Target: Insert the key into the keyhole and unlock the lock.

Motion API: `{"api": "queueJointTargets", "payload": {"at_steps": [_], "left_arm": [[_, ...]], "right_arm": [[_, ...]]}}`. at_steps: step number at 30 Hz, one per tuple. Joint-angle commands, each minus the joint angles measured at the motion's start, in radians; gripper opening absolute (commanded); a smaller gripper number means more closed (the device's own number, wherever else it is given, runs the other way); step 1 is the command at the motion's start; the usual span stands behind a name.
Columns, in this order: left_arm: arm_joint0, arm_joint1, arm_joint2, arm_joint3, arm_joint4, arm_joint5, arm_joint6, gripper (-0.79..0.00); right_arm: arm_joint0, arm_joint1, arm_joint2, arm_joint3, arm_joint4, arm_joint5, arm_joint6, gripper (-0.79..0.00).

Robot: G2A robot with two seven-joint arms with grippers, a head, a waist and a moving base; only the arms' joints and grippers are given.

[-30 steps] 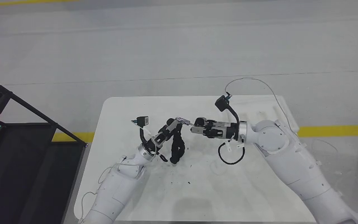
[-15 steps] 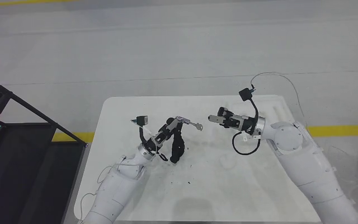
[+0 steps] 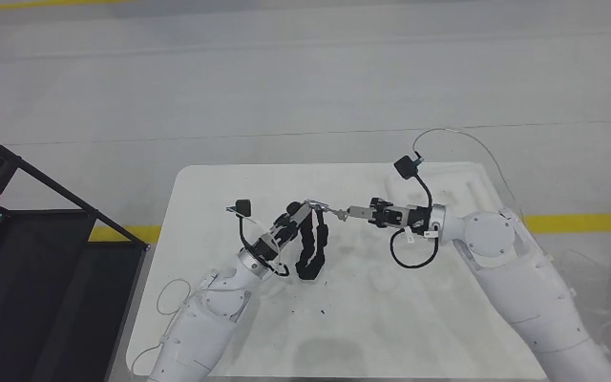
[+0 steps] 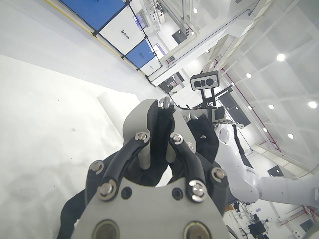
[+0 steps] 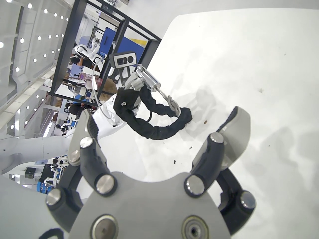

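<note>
My right gripper [image 5: 161, 111] was grey with black pads; the lock [image 5: 159, 125] had a black woven sleeve and shiny silver barrel; the key [image 5: 172, 103] silver; the bench [image 5: 249, 50] white, dark-speckled

- The left gripper [image 4: 157, 115] is clamped on a black fabric-sleeved cable lock [image 4: 159, 145], whose chrome end [image 4: 166, 102] pokes past the fingertips.
- A white table [image 4: 49, 130] lies behind.
- The other arm's wrist camera [image 4: 204, 82] is beyond.

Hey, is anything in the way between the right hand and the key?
Nothing visible. The open right hand faces the key sticking out of the lock, with a bare gap between them; the cable hangs clear of that line.
</note>
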Motion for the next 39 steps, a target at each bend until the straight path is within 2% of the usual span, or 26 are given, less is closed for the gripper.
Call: {"api": "queueJointTargets", "payload": {"at_steps": [1,20,39], "left_arm": [[0.005,0.001,-0.004,-0.006,0.002,0.000,0.001,-0.785],[0.010,0.001,-0.008,-0.009,0.002,-0.001,0.001,-0.785],[0.010,0.001,-0.008,-0.009,0.002,-0.001,0.001,-0.785]], "right_arm": [[0.017,-0.004,-0.017,0.009,-0.006,0.017,0.005,0.000],[0.106,-0.053,-0.119,0.141,0.112,0.015,-0.033,0.000],[0.116,-0.071,-0.140,0.149,0.159,0.026,-0.006,0.000]]}}
